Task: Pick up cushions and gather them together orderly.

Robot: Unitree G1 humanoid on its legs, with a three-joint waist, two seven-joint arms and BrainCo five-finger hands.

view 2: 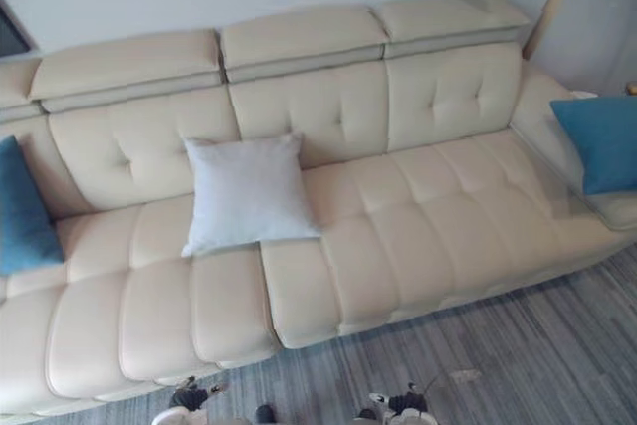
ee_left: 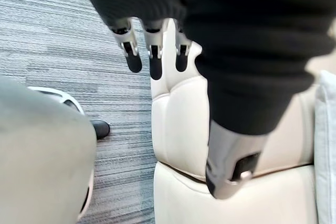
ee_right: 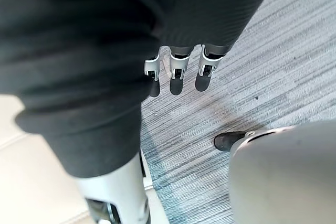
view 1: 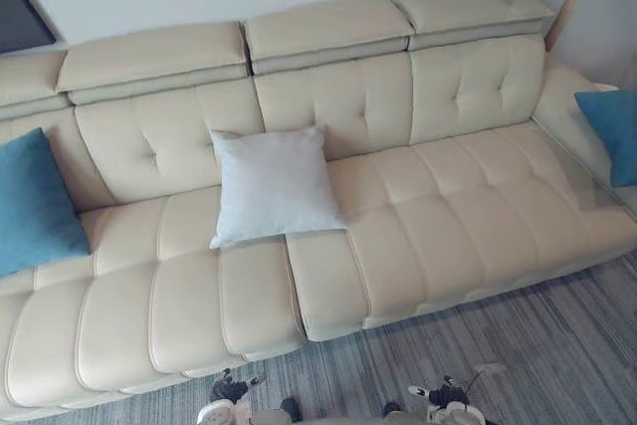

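My left hand [ee_left: 155, 56] and right hand [ee_right: 176, 72] hang empty, fingers straight. A square white cushion [view 1: 271, 186] leans against the tufted cream leather sofa [view 1: 448, 216], between the left blue cushion [view 1: 35, 201] and the right blue cushion [view 1: 609, 131] at its ends.

the left hand [ee_left: 236, 66] and right hand [ee_right: 100, 77] are wrapped in dark ribbed covers; silver fingers [ee_left: 156, 51] are capped with dark tips.
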